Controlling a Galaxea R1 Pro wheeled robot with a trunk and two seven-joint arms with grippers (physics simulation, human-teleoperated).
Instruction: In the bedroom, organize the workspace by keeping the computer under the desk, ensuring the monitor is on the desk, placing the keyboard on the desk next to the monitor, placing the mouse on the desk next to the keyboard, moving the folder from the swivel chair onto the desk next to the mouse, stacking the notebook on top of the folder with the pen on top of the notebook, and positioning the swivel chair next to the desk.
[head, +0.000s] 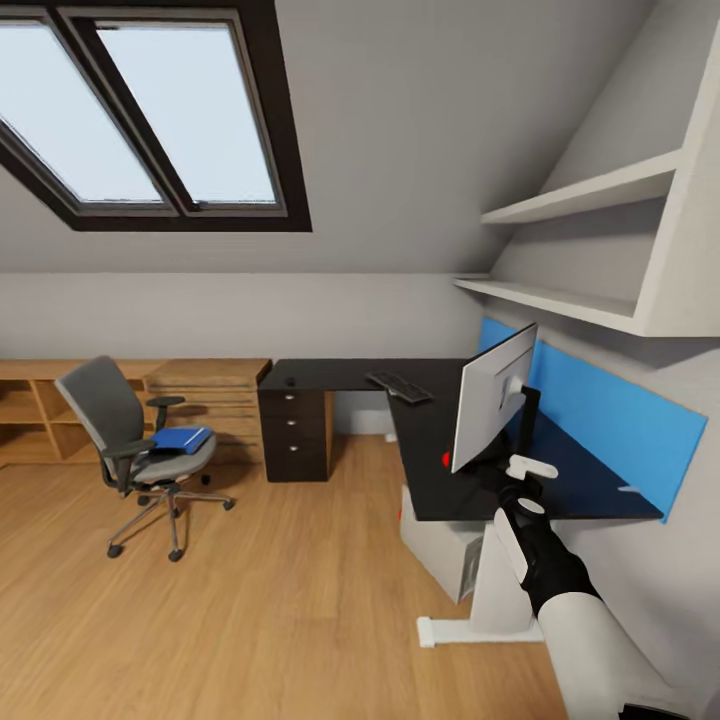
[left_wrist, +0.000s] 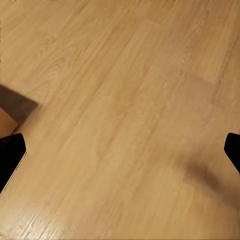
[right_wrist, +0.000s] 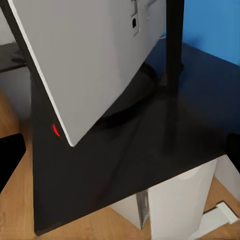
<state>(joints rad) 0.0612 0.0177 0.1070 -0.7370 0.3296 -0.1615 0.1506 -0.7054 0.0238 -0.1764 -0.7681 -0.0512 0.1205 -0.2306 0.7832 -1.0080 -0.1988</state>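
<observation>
The monitor (head: 490, 400) stands on the black desk (head: 340, 373) with its white back toward me; up close, the monitor (right_wrist: 85, 60) tilts over the desk (right_wrist: 125, 165). My right gripper (head: 505, 475) is at the desk's near edge just below the monitor's lower corner, and in its wrist view the right gripper (right_wrist: 120, 155) is open and empty. The keyboard (head: 398, 387) lies at the desk's corner, the small mouse (head: 291, 381) further left. The computer (head: 440, 548) sits under the desk. The blue folder (head: 182, 438) rests on the swivel chair (head: 110, 410). My left gripper (left_wrist: 120, 150) hangs open over wooden floor. I cannot make out the notebook or the pen.
A wooden chest of drawers (head: 215, 395) and low shelving stand behind the chair. A blue wall panel (head: 620, 410) and white wall shelves (head: 590, 195) are at the right, under a sloped ceiling. The desk's white leg (head: 495, 590) stands beside the computer. Open wooden floor (head: 280, 600) lies between chair and desk.
</observation>
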